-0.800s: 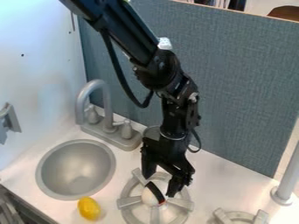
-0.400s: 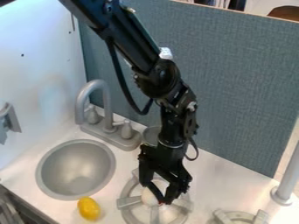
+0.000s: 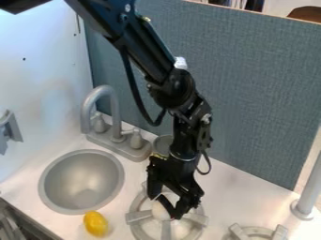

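Note:
The gripper (image 3: 168, 204) hangs low over the left stove burner (image 3: 139, 215), in the lower middle of the view. A rounded whitish object (image 3: 160, 211) lies on the burner, directly at the gripper and partly covered by it. A dark strip crosses the object's right side, and I cannot tell whether it belongs to the object or the gripper. Whether the object is held is unclear. To the left, a yellow oval object (image 3: 96, 223) rests on the counter just below the sink's rim.
A grey round sink (image 3: 81, 182) is at the left, with a grey faucet (image 3: 116, 112) behind it. A grey cup-like item (image 3: 162, 144) stands behind the arm. Another burner (image 3: 257, 231) and a grey post (image 3: 308, 194) are at the right. A blue-grey panel (image 3: 263, 89) borders the back.
The gripper has shifted slightly left and lower over the burner, covering more of the whitish object. The upper arm has moved a little to the right. The yellow object has stayed put.

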Tool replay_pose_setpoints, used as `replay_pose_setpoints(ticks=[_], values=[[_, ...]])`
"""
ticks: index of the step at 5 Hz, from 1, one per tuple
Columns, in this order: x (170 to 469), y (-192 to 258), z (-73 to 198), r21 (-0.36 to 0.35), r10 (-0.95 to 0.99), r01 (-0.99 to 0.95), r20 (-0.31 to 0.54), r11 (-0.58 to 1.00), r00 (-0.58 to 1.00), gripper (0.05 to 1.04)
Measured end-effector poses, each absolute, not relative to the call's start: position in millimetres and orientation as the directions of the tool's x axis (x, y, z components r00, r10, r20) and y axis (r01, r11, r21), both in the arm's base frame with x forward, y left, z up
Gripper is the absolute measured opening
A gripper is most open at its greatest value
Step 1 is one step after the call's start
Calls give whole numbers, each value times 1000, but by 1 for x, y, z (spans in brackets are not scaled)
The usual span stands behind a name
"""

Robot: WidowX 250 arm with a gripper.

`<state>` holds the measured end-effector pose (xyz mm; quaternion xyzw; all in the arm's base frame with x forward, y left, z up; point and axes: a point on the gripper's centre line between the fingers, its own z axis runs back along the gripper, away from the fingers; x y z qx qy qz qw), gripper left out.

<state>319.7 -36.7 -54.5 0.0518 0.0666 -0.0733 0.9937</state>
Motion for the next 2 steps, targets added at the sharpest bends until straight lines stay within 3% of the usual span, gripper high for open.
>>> replay_pose_setpoints(ticks=[2], values=[[326,-23,-67,160,-101,129,-171,979,980,1000]])
